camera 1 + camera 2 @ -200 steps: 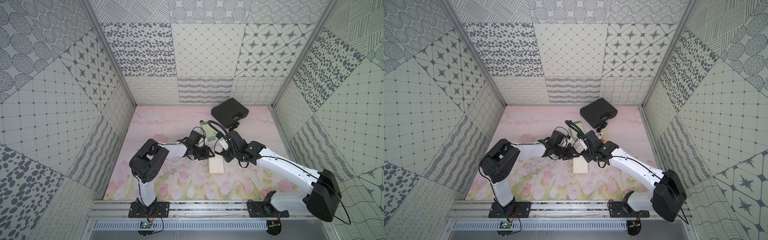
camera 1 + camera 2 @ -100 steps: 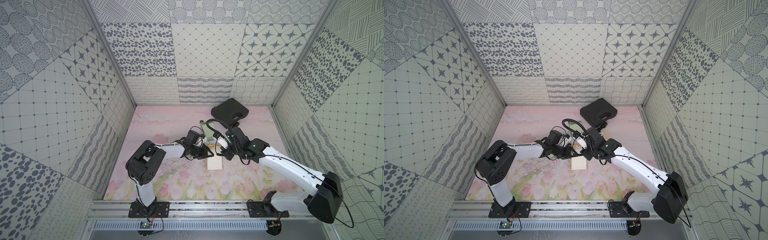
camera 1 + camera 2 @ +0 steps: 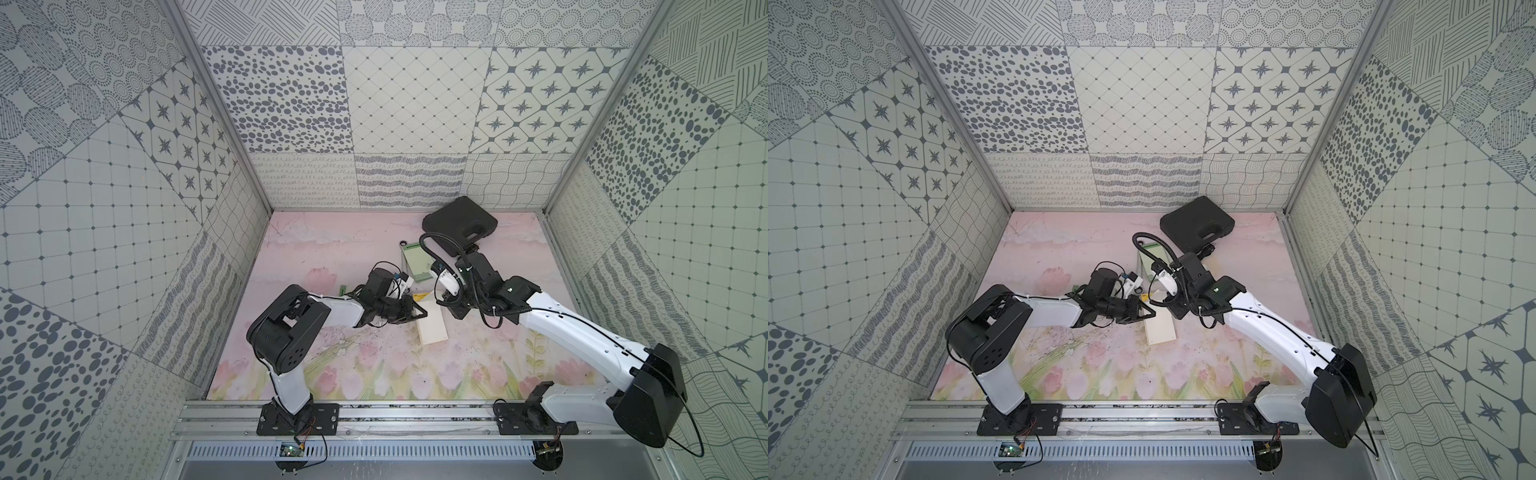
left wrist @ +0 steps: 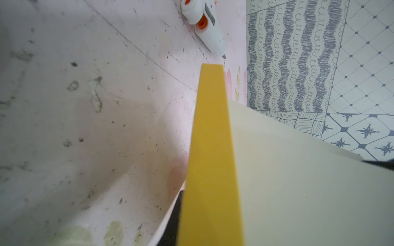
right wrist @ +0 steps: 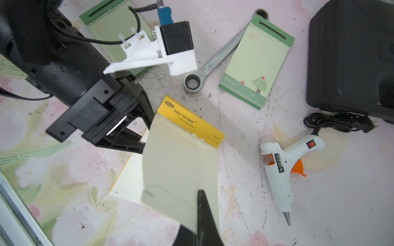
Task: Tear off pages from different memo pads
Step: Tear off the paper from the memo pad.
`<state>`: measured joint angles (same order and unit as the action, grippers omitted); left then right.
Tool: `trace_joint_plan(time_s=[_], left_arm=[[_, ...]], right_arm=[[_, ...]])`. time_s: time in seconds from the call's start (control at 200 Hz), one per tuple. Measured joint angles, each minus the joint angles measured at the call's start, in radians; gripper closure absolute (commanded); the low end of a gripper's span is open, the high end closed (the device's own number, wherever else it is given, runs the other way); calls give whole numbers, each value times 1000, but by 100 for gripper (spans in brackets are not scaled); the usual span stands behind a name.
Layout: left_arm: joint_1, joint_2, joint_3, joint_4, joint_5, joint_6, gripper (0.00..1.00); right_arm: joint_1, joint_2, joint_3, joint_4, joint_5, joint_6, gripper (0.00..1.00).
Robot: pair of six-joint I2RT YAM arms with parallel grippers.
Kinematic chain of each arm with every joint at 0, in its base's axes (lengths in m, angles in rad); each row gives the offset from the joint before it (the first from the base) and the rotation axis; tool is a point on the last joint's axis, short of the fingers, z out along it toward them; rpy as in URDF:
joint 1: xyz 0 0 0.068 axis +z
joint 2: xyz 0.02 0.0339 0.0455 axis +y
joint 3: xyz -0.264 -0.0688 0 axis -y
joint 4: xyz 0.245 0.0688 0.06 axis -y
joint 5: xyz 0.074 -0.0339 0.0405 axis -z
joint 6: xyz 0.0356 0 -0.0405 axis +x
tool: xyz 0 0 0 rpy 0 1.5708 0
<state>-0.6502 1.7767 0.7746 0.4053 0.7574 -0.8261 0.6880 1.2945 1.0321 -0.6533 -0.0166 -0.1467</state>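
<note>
The cream-white memo pad (image 5: pixel 191 123) with a yellow top band sits mid-table, seen also in both top views (image 3: pixel 432 332) (image 3: pixel 1160 330). My left gripper (image 5: pixel 136 130) (image 4: pixel 211 213) is shut on its yellow-band end. My right gripper (image 5: pixel 201 204) is shut on the free end of the pad's top cream page (image 5: pixel 179 166). That page is lifted and partly torn along the band. Two pale green memo pads lie behind: one (image 5: pixel 255 64) in the open, one (image 5: pixel 113 36) half hidden by my left arm. A flat cream sheet (image 5: pixel 128 181) lies underneath.
A ratchet wrench (image 5: pixel 215 59) lies between the green pads. A white glue gun (image 5: pixel 283 166) with its black cord is beside the cream pad. A black case (image 3: pixel 459 222) stands at the back right. The patterned walls enclose the table.
My left gripper has closed on the cream pad's yellow band. My right gripper stays shut on the cream page, which stands raised off the pad.
</note>
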Motion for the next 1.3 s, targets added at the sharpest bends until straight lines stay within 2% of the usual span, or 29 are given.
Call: trace_joint_plan(time_s=[0.245,0.475,0.926,1.301], left_arm=[[-8,-3,-8,35,2,-34,100],[-9,-14,-3,29,13,-33,100],[-18,-53,-8,-40,-3,2,100],[-21,-71,-21,-41,2,25,100]], right_arm=[[-43,-55,-57,34,-43,36,100],[-98,-105,-123,92,-110,55,100],[-257,-8,-111,106,-320,160,100],[-314,6,-111,120,-432,198,100]])
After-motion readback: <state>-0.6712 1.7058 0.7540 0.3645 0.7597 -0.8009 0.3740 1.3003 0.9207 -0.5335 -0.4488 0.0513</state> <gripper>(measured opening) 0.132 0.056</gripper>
